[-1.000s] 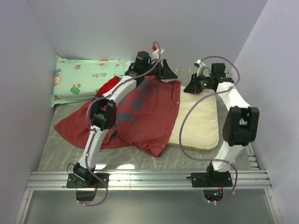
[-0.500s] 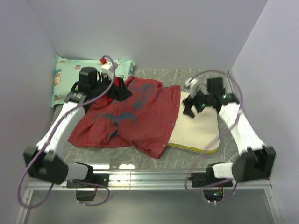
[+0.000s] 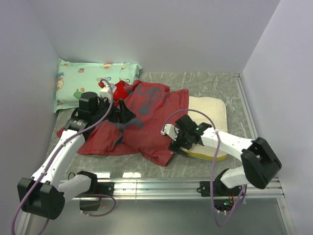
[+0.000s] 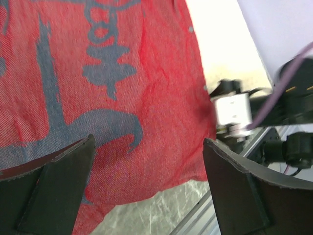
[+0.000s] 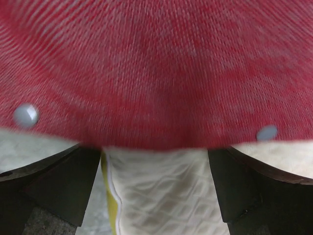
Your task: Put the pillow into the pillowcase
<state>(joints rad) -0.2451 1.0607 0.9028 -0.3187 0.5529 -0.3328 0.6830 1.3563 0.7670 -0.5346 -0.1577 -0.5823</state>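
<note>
The red pillowcase [image 3: 151,125] lies spread across the middle of the table, grey-blotched face up, and covers the left part of the cream pillow [image 3: 211,110]. My left gripper [image 3: 125,116] hovers open over the pillowcase [image 4: 146,88], nothing between its fingers [image 4: 54,186]. My right gripper [image 3: 177,139] is open at the pillow's near left corner, right by the pillowcase's edge. In the right wrist view the dimpled pillow [image 5: 161,196] with its yellow band [image 5: 111,208] lies between the spread fingers [image 5: 257,188], and the pillowcase's red hem [image 5: 156,73] fills the upper part.
A mint-green printed pillow [image 3: 93,81] lies against the back left wall. Walls close in the table on the left, back and right. A metal rail [image 3: 156,186] runs along the near edge by the arm bases. The right arm [image 4: 234,110] shows in the left wrist view.
Both grippers opened wide. The left gripper drew back toward the near left. The right gripper swung from the far right to the pillow's near left corner. The pillowcase settled flatter.
</note>
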